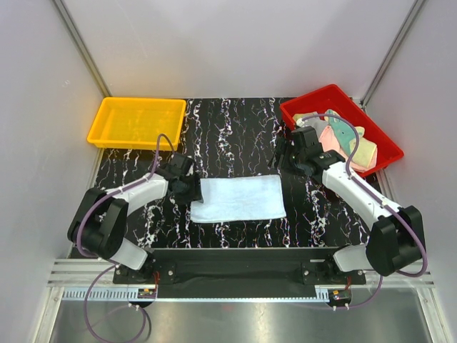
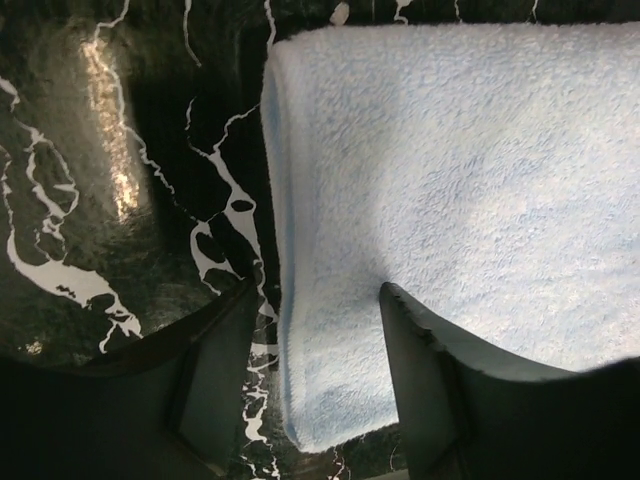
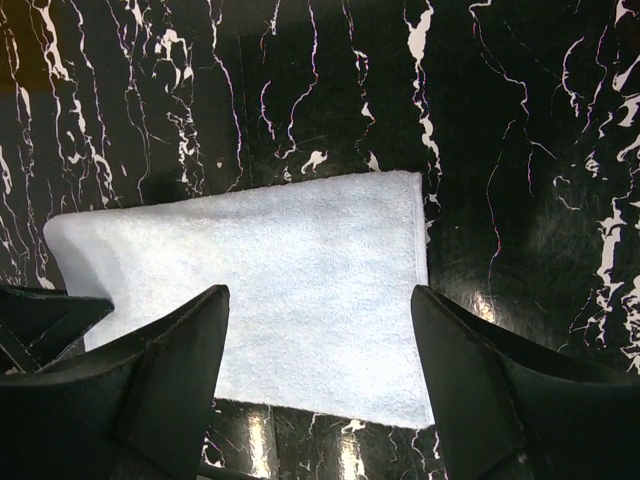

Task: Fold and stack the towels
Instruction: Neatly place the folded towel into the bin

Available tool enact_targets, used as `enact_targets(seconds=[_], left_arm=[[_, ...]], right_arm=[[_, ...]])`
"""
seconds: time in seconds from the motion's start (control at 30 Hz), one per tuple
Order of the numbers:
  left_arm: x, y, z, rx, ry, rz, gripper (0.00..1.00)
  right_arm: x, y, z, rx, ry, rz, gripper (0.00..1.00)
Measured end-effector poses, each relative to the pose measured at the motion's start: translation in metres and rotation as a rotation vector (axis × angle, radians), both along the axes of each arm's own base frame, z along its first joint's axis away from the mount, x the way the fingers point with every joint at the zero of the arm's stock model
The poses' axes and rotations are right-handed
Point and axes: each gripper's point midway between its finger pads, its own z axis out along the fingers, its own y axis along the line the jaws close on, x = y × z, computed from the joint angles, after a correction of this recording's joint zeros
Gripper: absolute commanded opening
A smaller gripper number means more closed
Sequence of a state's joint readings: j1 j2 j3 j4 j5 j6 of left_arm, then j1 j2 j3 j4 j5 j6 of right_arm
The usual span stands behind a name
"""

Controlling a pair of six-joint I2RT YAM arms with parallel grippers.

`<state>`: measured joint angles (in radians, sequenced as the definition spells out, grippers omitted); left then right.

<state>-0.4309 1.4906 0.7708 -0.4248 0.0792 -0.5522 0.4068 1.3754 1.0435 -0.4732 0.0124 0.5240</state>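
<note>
Light blue towel (image 1: 239,199) lies flat in the middle of the frame on the black marbled table (image 1: 228,128), a neat rectangle. At its left edge sit the left fingers (image 2: 215,385), parted. The wrist view has one finger on the bare table and the other over the cloth, with the towel's edge running between them and nothing pinched. Up at the towel's upper right corner, the right fingers (image 3: 165,380) are spread wide above the cloth, holding nothing. Over in the upper right of the frame, the red bin (image 1: 308,98) holds a heap of other towels (image 1: 343,139), pink, teal and yellow showing. The yellow bin (image 1: 136,121) sits in the upper left.
</note>
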Motion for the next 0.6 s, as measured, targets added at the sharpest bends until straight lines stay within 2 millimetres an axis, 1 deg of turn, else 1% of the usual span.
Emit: enact_targets(seconds=[0.03,0.07,0.13,0.17,0.23,0.27,0.3,0.33,0.47,0.6], left_arm=[[0.001,-0.002,0.0,0.001,0.002,-0.003,0.5],[0.002,-0.003,-0.001,0.002,0.002,-0.007,0.48],[0.004,-0.006,-0.002,0.006,0.007,-0.012,0.4],[0.005,-0.007,-0.002,0.006,0.009,-0.012,0.29],[0.008,-0.008,-0.004,0.008,0.018,-0.01,0.16],[0.009,-0.009,-0.004,0.01,0.026,-0.013,0.05],[0.011,-0.011,-0.003,0.012,0.032,-0.015,0.02],[0.013,-0.011,-0.002,0.019,0.037,-0.02,0.0],[0.026,-0.012,0.002,0.069,0.058,-0.046,0.0],[0.055,-0.013,0.015,0.147,0.046,-0.066,0.0]], right_arm=[[-0.001,0.0,0.0,0.0,0.003,0.002,0.8],[-0.001,0.0,0.0,0.0,0.004,0.004,0.8],[-0.002,0.0,0.0,-0.001,0.006,0.006,0.8],[-0.003,0.0,0.0,-0.001,0.006,0.007,0.8],[-0.004,-0.001,0.003,0.0,0.003,0.007,0.8],[-0.005,-0.001,0.004,0.002,-0.001,0.008,0.8],[-0.005,-0.001,0.006,0.003,-0.004,0.007,0.8],[-0.005,-0.001,0.007,0.005,-0.008,0.007,0.8],[-0.006,-0.001,0.012,0.011,-0.021,0.007,0.8],[-0.006,-0.001,0.012,0.011,-0.022,0.007,0.8]])
